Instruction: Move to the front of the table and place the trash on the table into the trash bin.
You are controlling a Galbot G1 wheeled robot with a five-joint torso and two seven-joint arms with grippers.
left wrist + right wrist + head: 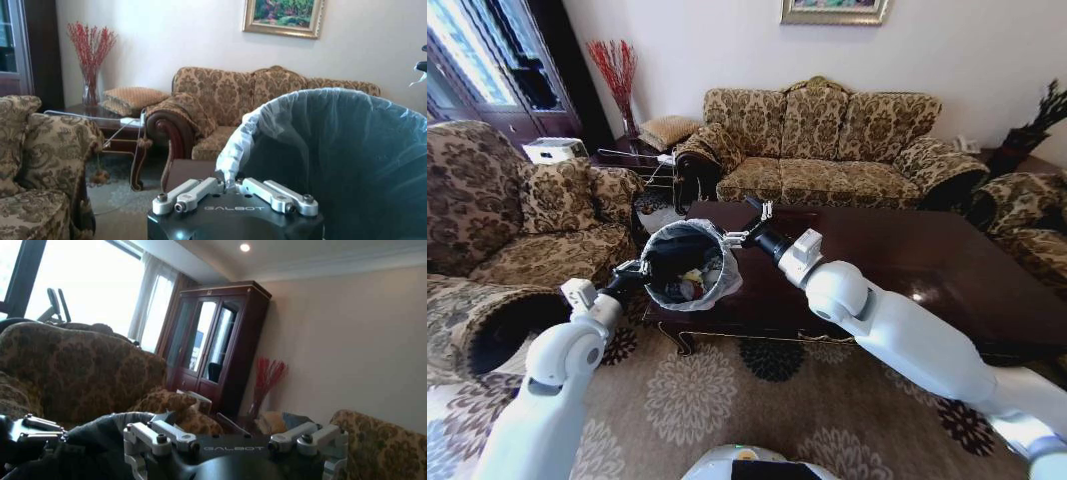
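The trash bin (pixel 667 256), black with a whitish bag ruffled round its rim, hangs tilted toward me over the table's left front corner. Trash (pixel 691 287), white and yellowish bits, lies inside it. My left gripper (pixel 635 269) is shut on the bin's near-left rim. In the left wrist view its fingers (pixel 200 192) pinch the bag edge of the bin (pixel 333 165). My right gripper (pixel 750 224) stands open at the bin's far-right rim, over the dark glossy table (pixel 907 260). In the right wrist view its fingers (pixel 157 432) are spread wide, with the bin (pixel 93 440) just beside them.
A patterned three-seat sofa (pixel 827 140) stands behind the table. Armchairs flank it at the left (pixel 517 220) and right (pixel 1027 215). A side table (pixel 632 155) with a vase of red stems fills the back-left corner. A floral rug (pixel 727 400) covers the floor before me.
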